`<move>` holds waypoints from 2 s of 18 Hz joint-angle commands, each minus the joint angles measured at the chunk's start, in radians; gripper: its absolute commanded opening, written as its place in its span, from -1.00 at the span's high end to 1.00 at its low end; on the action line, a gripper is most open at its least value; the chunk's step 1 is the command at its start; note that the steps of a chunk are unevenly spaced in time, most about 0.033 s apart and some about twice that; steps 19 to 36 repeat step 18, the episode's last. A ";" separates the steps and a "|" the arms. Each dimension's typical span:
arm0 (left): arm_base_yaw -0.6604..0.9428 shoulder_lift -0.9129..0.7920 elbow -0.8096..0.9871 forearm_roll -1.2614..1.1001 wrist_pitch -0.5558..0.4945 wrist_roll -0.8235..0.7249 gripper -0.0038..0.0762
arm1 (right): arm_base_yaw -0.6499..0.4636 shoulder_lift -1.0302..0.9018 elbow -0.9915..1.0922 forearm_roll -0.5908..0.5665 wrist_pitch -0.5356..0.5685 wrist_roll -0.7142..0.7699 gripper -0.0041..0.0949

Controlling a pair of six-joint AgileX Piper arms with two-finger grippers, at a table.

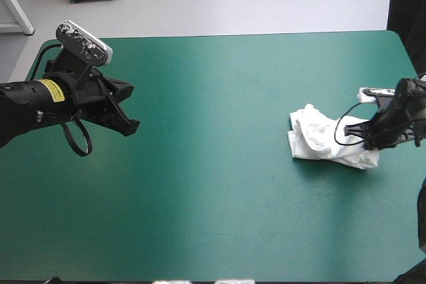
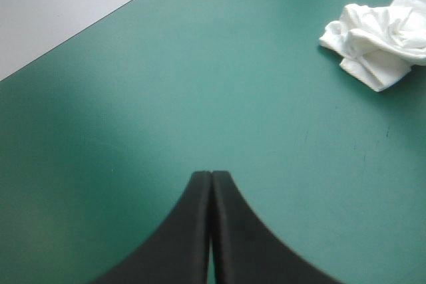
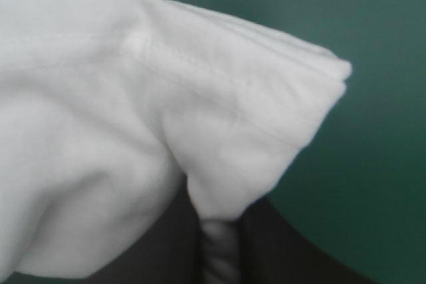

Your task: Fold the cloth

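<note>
right gripper point(image 1: 363, 139): broad black curved fingers point(image 3: 293, 257) pinched almost together on hemmed edge of crumpled white cloth t-shirt point(image 1: 319, 139). heap lies on teal-green table cover point(image 1: 213, 184) near right edge. left gripper point(image 2: 211, 176): fingers closed into pointed arch, over table's left side, well apart from t-shirt.

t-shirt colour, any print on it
The T-shirt is plain white, no print visible; clearest in the right wrist view.
</note>
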State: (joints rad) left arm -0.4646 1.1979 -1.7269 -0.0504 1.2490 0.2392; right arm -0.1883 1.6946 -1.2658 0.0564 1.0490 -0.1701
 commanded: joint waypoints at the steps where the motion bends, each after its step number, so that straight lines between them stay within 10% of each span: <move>1: 0.000 -0.016 -0.021 -0.018 -0.043 -0.009 0.93 | -0.110 -0.116 0.070 -0.056 -0.031 -0.002 0.92; 13: 0.000 -0.018 -0.021 -0.064 -0.043 0.017 0.93 | -0.277 -0.208 0.184 -0.113 -0.076 0.039 0.87; 18: 0.000 -0.018 -0.021 -0.062 -0.043 0.017 0.93 | -0.276 -0.232 0.167 -0.107 -0.067 0.036 0.08; 36: 0.000 -0.018 -0.021 -0.062 -0.043 0.017 0.93 | -0.276 -0.232 0.167 -0.107 -0.067 0.036 0.08</move>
